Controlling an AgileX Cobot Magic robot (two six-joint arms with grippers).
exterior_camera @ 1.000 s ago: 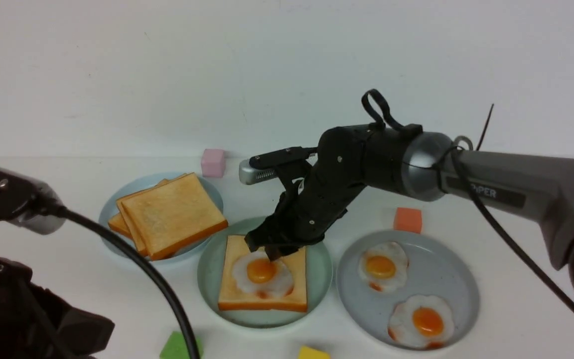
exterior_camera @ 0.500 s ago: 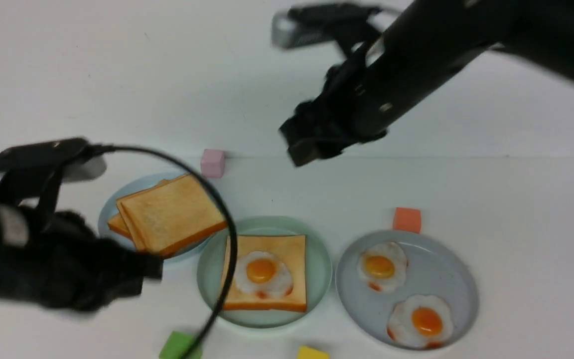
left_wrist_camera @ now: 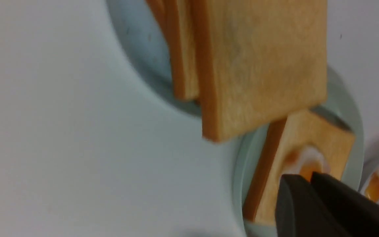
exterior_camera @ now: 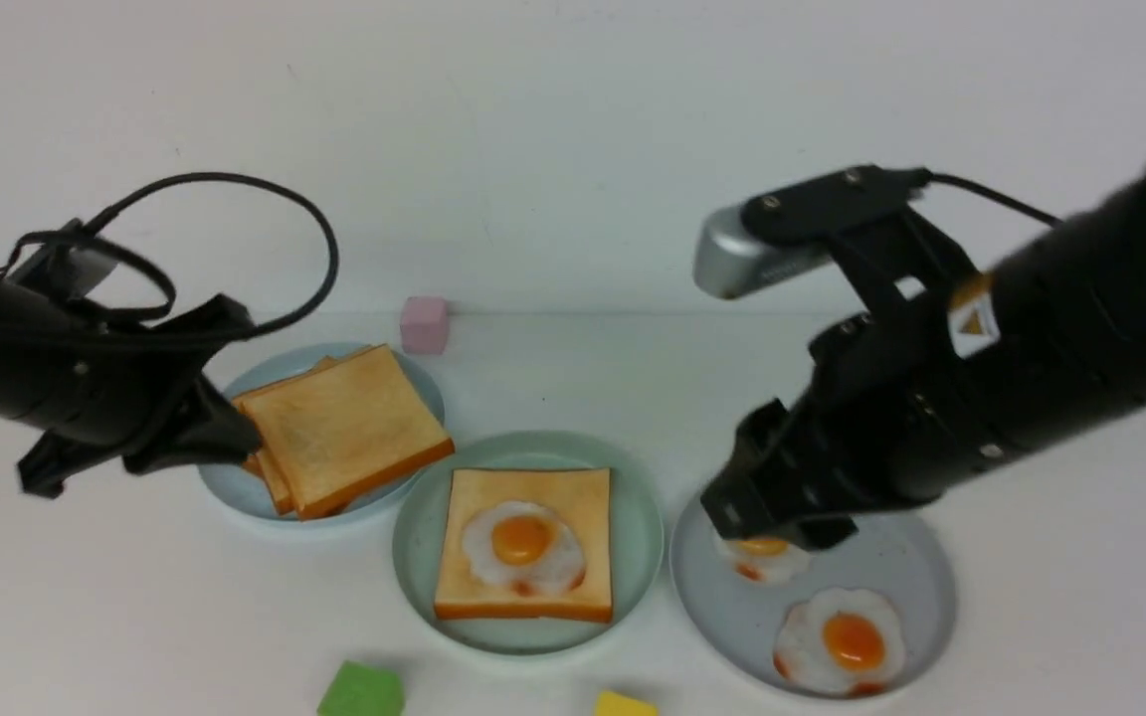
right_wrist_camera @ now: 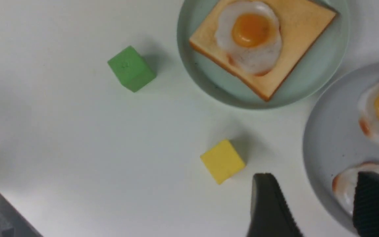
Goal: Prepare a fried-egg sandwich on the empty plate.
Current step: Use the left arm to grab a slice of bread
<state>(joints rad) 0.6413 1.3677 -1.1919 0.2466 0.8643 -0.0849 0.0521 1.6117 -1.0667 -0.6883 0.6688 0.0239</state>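
Observation:
The mint-green plate (exterior_camera: 636,497) sits mid-table and holds one toast slice (exterior_camera: 573,494) with a fried egg (exterior_camera: 521,542) on top, also seen in the right wrist view (right_wrist_camera: 250,29). A stack of plain toast (exterior_camera: 344,423) lies on the pale blue plate (exterior_camera: 233,487). My left gripper (exterior_camera: 240,440) hangs at the stack's left edge. Its fingertips (left_wrist_camera: 294,181) are barely parted, with nothing between them. My right gripper (exterior_camera: 767,522) is partly open and empty above the blue-grey plate (exterior_camera: 906,577), straddling its rim (right_wrist_camera: 314,176).
Two loose fried eggs lie on the blue-grey plate, one (exterior_camera: 840,641) in plain sight and one (exterior_camera: 762,559) half hidden under my right gripper. A pink cube (exterior_camera: 425,323) stands at the back. A green cube (exterior_camera: 362,691) and a yellow cube (exterior_camera: 625,706) sit near the front edge.
My right gripper let go of the egg on the toast, lifted high, then came down over the blue-grey plate. My left arm lowered and reached forward to the toast stack.

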